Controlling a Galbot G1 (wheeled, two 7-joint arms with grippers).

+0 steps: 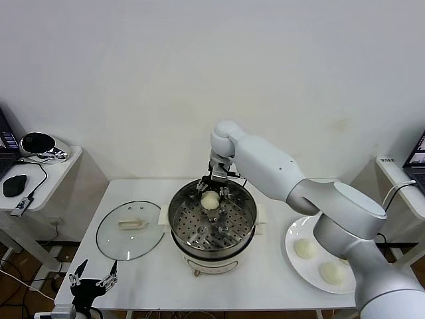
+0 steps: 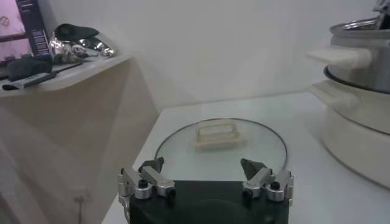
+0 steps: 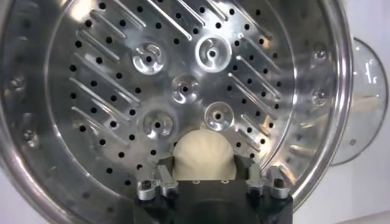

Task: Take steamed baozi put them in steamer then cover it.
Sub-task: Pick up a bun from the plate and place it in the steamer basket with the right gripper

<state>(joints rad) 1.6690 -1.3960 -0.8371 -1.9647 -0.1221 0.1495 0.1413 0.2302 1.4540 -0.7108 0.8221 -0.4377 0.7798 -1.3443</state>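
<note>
Head view shows the steamer (image 1: 212, 222) at the middle of the white worktop (image 1: 265, 279), its open mouth facing straight up and its perforated tray (image 1: 206, 229) lying flat inside. The right gripper (image 1: 210, 193) reaches down over the far rim, with one steamed baozi (image 1: 210, 199) between its fingers (image 1: 222, 192) at the far side of the tray. In the right wrist view the same baozi (image 3: 204, 157) sits on the tray (image 3: 183, 85) between the two fingers (image 3: 157, 182), and the jaws stand spread to either side of it; whether they still touch the dough cannot be told. The bun is round, with no long axis to speak of. Three more baozi (image 1: 304, 248) lie on the white plate (image 1: 295, 262) to the robot's right of the pot, one of them mostly hidden behind the right arm. The cover (image 1: 129, 230) lies flat on the worktop to the robot's left of the steamer, just beside it, its bar handle (image 1: 132, 223) up and running roughly left to right. The left gripper (image 1: 93, 279) hangs low at the near left edge of the worktop, jaws wide open and holding nothing, pointing toward the cover (image 2: 222, 146). A side table (image 1: 40, 176) with a mouse and cables stands farther left.
</note>
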